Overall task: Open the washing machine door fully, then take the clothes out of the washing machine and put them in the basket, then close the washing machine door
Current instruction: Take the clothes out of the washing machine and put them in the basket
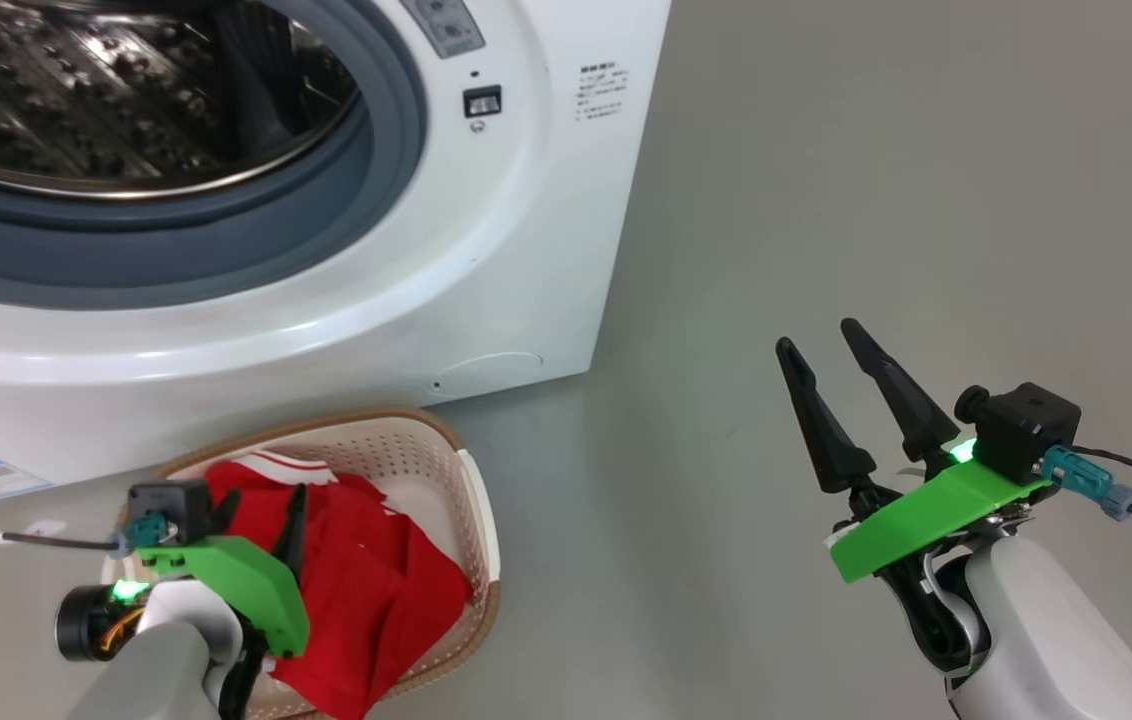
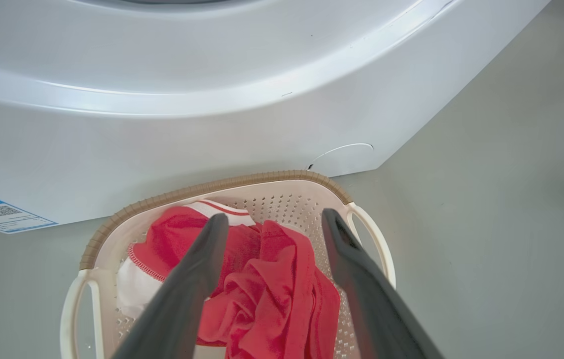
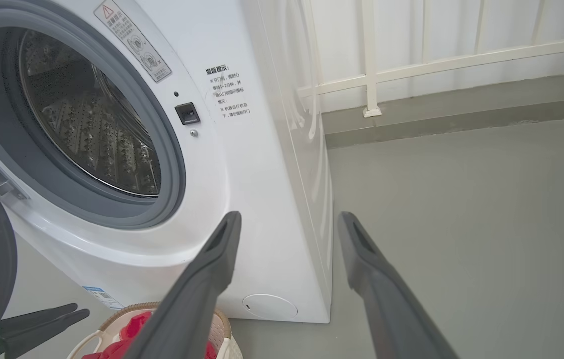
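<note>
Hanging wide open and holding nothing, the left pincer (image 2: 274,217) is poised over the red clothes (image 2: 262,289), which are heaped in the basket (image 2: 202,189) beneath its fingers. The washing machine (image 2: 212,124) stands just beyond it. Well apart, the right pincer (image 1: 816,335) is spread just as wide and empty above the floor (image 1: 826,200).

On the front of the washing machine (image 3: 272,209), beside the drum opening, you can read a printed notice (image 3: 228,92) headed "温馨提示:". The Chinese lines under it are too small for you to read with certainty. Closer to the opening's rim, a grey sticker (image 3: 133,42) carries a red warning triangle (image 3: 108,11) with an exclamation mark, plus small pictograms. Low on the front, a blue label (image 2: 0,215) bears a QR code (image 2: 2,210); its print is illegible.
</note>
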You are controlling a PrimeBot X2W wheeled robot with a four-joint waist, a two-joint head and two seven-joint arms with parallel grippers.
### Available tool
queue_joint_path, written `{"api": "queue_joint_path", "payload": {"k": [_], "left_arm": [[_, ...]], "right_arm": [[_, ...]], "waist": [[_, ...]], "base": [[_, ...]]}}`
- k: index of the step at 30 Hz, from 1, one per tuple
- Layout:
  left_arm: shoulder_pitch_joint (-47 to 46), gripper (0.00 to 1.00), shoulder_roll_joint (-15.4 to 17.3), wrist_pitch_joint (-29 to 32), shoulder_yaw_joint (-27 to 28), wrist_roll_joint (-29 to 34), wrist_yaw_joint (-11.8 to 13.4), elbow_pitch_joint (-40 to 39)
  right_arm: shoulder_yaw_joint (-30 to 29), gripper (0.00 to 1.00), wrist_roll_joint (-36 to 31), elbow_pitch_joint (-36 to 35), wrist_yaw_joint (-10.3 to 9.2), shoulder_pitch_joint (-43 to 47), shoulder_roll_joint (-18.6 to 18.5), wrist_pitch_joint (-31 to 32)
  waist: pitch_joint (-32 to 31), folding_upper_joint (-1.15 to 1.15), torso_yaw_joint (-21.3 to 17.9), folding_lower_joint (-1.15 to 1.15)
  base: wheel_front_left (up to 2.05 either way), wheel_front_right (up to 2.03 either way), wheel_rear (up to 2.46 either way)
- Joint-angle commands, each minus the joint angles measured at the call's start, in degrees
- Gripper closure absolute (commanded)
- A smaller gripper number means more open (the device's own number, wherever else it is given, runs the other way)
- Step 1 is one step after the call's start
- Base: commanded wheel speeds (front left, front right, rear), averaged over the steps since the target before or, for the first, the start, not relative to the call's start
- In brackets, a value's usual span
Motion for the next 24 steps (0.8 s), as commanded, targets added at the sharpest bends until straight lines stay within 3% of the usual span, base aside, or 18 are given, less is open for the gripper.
{"api": "queue_joint_path", "payload": {"k": [1, 24], "left_arm": [[1.3, 0.0, 2.6, -0.7, 2.0, 0.8, -0.2, -2.1], [15.4, 0.0, 5.4, -0.7, 13.5, 7.2, 5.2, -28.2]], "right_arm": [[1.0, 0.0, 0.3, -1.1, 0.36, 1.0, -0.1, -0.7], [0.6, 0.0, 1.2, 0.0, 0.36, 3.8, -0.3, -0.7]], "waist": [[-1.3, 0.0, 1.0, 0.0], [-7.7, 0.0, 6.9, 0.0]], "base": [[0.0, 0.0, 0.0], [0.0, 0.0, 0.0]]}}
